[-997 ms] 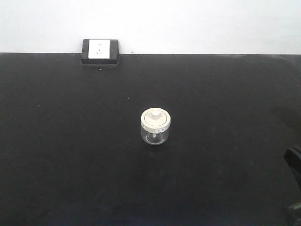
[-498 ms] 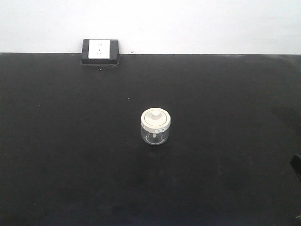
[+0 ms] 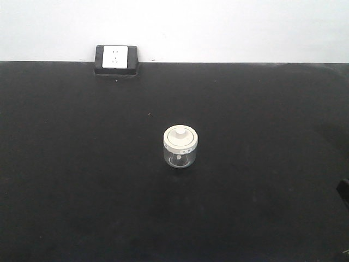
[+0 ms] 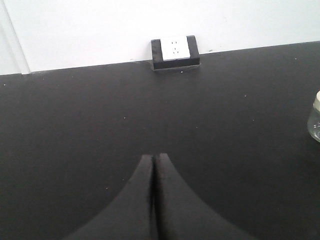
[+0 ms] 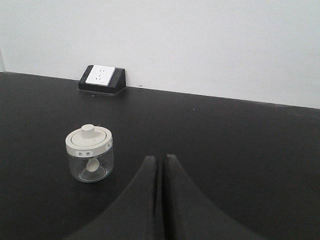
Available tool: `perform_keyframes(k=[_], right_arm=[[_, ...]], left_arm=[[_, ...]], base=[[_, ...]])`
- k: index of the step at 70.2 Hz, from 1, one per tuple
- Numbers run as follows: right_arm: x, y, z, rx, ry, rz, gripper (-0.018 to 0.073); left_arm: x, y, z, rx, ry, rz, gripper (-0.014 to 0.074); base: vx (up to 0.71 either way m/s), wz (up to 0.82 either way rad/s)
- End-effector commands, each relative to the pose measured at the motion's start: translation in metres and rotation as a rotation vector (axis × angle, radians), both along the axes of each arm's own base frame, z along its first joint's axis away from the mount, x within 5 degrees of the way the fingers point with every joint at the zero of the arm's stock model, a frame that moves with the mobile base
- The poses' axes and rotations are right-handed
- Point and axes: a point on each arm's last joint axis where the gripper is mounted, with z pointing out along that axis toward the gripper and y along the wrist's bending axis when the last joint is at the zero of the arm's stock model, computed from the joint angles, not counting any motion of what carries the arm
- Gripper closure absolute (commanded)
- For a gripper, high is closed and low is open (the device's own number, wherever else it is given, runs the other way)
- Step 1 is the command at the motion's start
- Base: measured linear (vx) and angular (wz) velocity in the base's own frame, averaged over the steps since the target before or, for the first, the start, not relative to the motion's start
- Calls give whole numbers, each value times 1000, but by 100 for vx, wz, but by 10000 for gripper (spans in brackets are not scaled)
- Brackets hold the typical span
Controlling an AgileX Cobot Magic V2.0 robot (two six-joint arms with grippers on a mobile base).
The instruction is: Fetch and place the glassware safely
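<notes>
At the front view's right edge, the right pincer [image 5: 160,162] sits pressed together, as does the left pincer [image 4: 153,162]. Upright on the worktop [image 3: 65,180], the jar [image 5: 89,153] waits ahead-left of the right pincer, apart; reaching likely requires spreading first.

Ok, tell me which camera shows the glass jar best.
The right wrist view: the glass jar is whole and close, showing its lid knob, rim marks and something pale inside. The front-facing view shows it whole but smaller, mid-table. The left wrist view catches only a sliver at its right edge.

Clear jar [image 3: 180,156] — cream lid [image 3: 180,137]
</notes>
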Motion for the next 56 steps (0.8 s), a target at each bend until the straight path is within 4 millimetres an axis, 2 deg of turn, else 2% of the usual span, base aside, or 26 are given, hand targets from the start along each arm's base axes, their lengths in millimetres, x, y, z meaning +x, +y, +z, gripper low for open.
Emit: perform_keyframes(k=[1,19,30,39,47,56], right_arm=[[0,1,15,3,-89,11,562],[0,1,15,3,-89,11,562],[0,1,15,3,-89,11,562],[0,1,15,3,-89,11,562],[0,1,15,3,-89,11,562],[0,1,15,3,-89,11,562]], left_arm=[[2,-1,14,-11,-85,-6,603],[1,-1,14,-11,-88,-6,603],[-7,0,10,-21,-129,-6,603],[-15,-2,-9,-79,-152,-15,603],[-20,-2,-34,-99,-157,-20,603],[-13,-2,-61,-97,-97,-14,603]], base=[[0,0],[0,0],[0,0],[0,0],[0,0],[0,0]])
